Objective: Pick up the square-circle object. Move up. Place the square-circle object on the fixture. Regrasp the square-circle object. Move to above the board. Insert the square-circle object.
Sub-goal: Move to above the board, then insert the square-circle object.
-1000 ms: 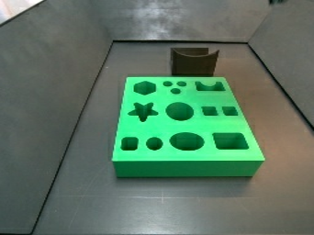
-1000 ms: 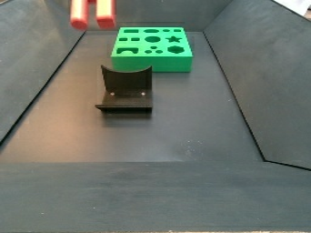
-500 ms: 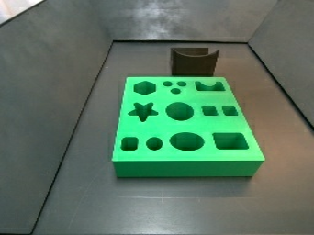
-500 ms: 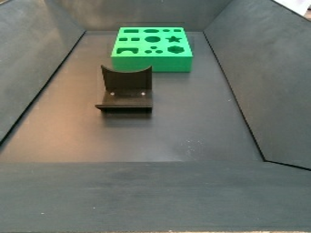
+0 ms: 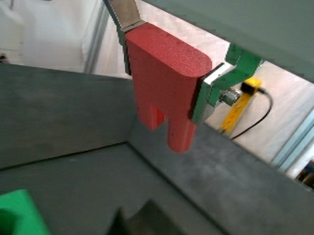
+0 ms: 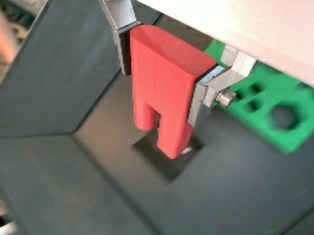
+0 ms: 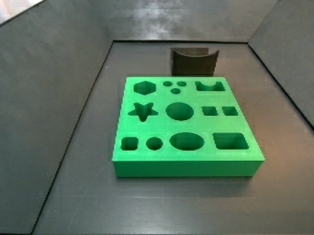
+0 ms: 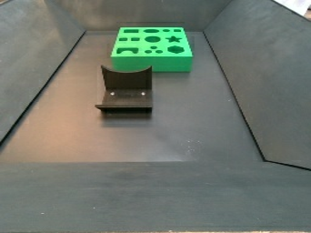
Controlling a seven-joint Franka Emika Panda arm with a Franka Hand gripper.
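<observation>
In both wrist views my gripper (image 5: 170, 73) (image 6: 166, 69) is shut on the square-circle object (image 5: 166, 96) (image 6: 160, 106), a red block with a rounded end and two legs pointing down. Silver fingers (image 5: 119, 16) (image 6: 207, 92) press its two sides. The dark fixture (image 6: 168, 154) (image 5: 145, 220) lies far below the piece. The green board (image 6: 273, 103) (image 5: 17, 213) lies beside the fixture. Both side views show the board (image 7: 185, 128) (image 8: 152, 45) and the fixture (image 7: 193, 61) (image 8: 125, 86) on the floor. Neither the gripper nor the red piece appears in them.
Sloping dark grey walls (image 7: 73, 83) (image 8: 231, 82) enclose the floor on all sides. The fixture stands a short gap from one side of the board. A black cable (image 5: 252, 89) hangs outside the enclosure.
One second ago the red piece showed at the top edge of a side view. It has since risen out of that view, and both side views have stayed without it.
</observation>
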